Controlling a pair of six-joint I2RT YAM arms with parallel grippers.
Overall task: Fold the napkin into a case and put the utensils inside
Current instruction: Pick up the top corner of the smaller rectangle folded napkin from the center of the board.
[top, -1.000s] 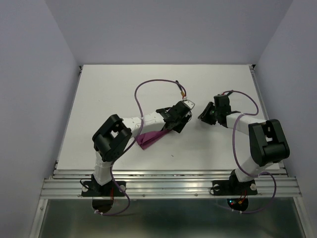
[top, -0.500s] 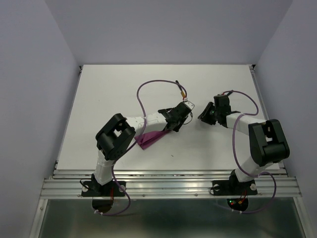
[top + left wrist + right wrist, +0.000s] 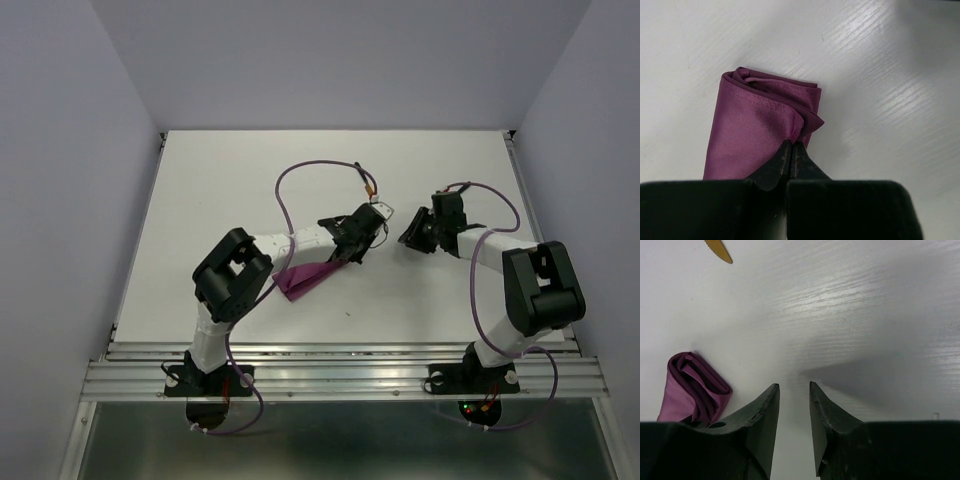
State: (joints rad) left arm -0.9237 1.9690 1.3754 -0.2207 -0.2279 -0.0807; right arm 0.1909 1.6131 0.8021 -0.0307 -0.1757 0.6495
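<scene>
Here the napkin [image 3: 305, 278], folded into a narrow strip, lies flat on the white, faintly grained table [image 3: 220, 190]. From above, its long axis runs diagonally from near-left to far-right. The left gripper [image 3: 791, 150] is pinched tight on a puckered fold at the napkin's far-right end. Right of the napkin, the right gripper [image 3: 794, 395] hangs with its 2 jaws apart, nothing between them. Beyond the napkin only a gold-orange knife tip [image 3: 719, 250] shows, cut off by the frame. Pale lavender walls [image 3: 60, 200] enclose the table.

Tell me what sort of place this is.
Likely a robot test cell: a white table boxed in by plain walls, with left arm and right arm bolted to a metal rail at its near edge.
</scene>
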